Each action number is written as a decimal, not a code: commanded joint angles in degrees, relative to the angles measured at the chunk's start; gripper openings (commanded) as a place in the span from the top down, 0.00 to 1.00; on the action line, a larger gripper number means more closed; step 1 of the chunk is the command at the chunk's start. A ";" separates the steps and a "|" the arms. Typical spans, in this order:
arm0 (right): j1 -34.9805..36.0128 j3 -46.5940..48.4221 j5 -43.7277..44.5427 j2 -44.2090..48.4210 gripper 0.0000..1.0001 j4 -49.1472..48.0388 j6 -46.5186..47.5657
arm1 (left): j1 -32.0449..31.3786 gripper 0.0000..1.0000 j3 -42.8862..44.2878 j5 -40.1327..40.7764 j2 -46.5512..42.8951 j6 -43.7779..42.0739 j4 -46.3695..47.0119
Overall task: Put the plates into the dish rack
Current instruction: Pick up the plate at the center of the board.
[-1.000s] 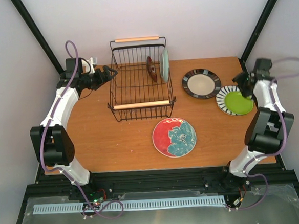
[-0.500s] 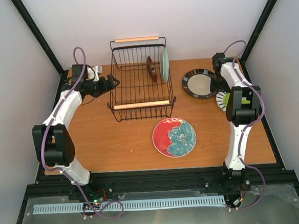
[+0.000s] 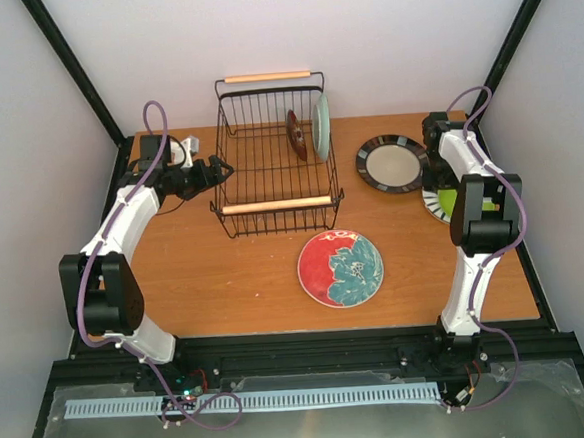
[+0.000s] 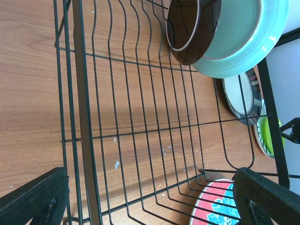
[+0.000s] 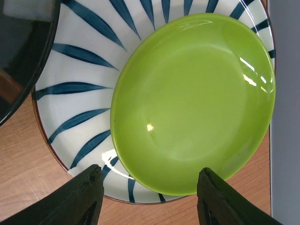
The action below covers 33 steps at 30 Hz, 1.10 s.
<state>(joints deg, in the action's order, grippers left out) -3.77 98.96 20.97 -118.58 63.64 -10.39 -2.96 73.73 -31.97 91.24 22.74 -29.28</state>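
The black wire dish rack (image 3: 276,205) stands at the back middle. A mint green plate (image 3: 322,127) and a small dark red plate (image 3: 295,135) stand upright in its right end; both show in the left wrist view (image 4: 243,42) (image 4: 190,28). The red plate with teal flower (image 3: 341,268) lies flat in front of the rack. The black-rimmed cream plate (image 3: 393,163) lies to the right. The lime green plate (image 5: 192,103) lies off-centre on a white plate with dark radial stripes (image 5: 79,89). My right gripper (image 5: 150,201) is open just above its near edge. My left gripper (image 3: 219,170) is open and empty at the rack's left side.
The left wrist view looks through the rack's wires (image 4: 83,117) at bare wood inside. My right arm (image 3: 477,216) stands folded over the table's right side and hides most of the lime green plate (image 3: 439,205). The table's right edge runs close beside that plate.
My right arm has lowered and turned its gripper, which now hangs over the lime green plate. My left gripper has shifted a little nearer along the rack's left side.
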 commanded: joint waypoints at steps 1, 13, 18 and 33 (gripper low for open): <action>-0.34 -0.94 0.73 -0.64 0.44 -1.33 0.03 | -0.12 0.04 0.19 -0.40 -1.04 -1.29 1.08; -0.36 -3.18 -0.29 -3.81 0.45 -4.83 -0.31 | -0.11 0.03 3.53 0.39 -0.98 -1.29 -0.57; -0.34 -3.87 0.77 -4.87 0.45 -6.11 -0.29 | -0.04 0.03 3.56 0.88 -1.06 -1.31 -0.96; -0.49 -9.84 5.16 -5.14 0.83 -9.29 0.62 | 0.14 0.03 4.21 1.31 -0.99 -1.25 -1.73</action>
<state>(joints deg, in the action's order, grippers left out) -3.81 91.46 24.82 -123.02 55.57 -9.58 -2.96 74.94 -31.05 91.24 22.70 -30.22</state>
